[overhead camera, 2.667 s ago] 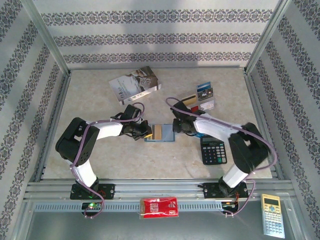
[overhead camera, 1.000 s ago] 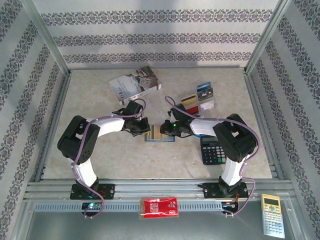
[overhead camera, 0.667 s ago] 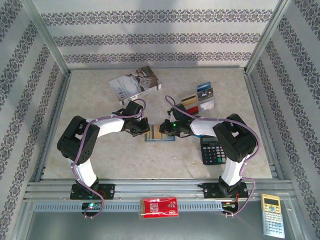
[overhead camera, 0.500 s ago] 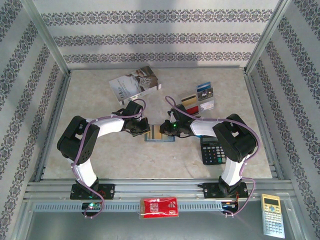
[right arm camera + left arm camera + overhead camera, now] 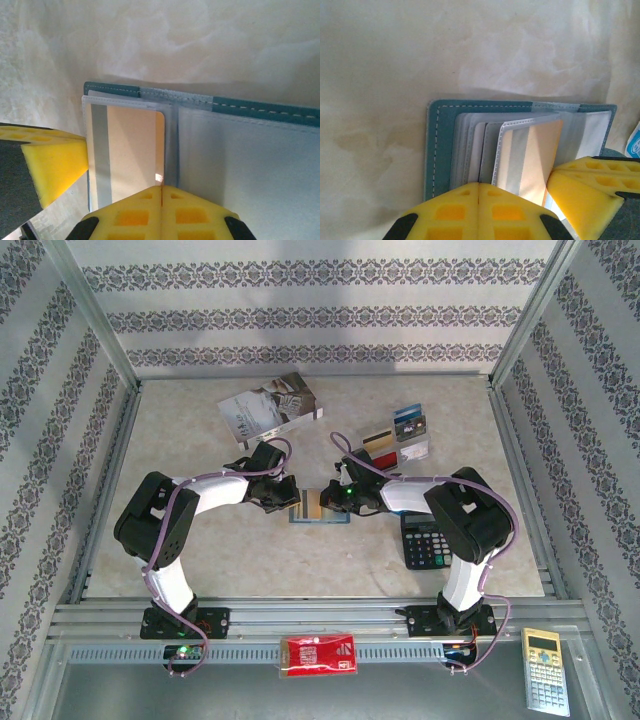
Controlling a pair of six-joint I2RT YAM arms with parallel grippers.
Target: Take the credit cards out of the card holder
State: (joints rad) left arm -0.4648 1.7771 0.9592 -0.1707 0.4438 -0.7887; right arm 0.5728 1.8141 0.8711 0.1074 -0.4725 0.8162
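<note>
The card holder [image 5: 322, 514] lies open at the table's middle, between both grippers. Its blue-grey stitched cover [image 5: 441, 145] and clear sleeves show in the left wrist view. A tan card with a grey stripe [image 5: 537, 157] sits in a raised sleeve. My left gripper [image 5: 478, 186] is shut, its tips at the near edges of the sleeves. My right gripper [image 5: 162, 189] is shut too, touching the near edge of the tan card [image 5: 132, 152] beside the holder's fold [image 5: 172, 145]. Whether either pinches anything is hidden. Several credit cards [image 5: 400, 439] are at the back right.
A grey-white book [image 5: 270, 408] lies at the back left. A black calculator [image 5: 427, 538] sits right of the holder, under my right arm. A red packet [image 5: 318, 653] and a yellow calculator [image 5: 545, 670] lie off the table at the front.
My right gripper's jaws have closed at the card's edge. Both arms have stayed almost still over the last second; earlier the right arm drew in toward the holder.
</note>
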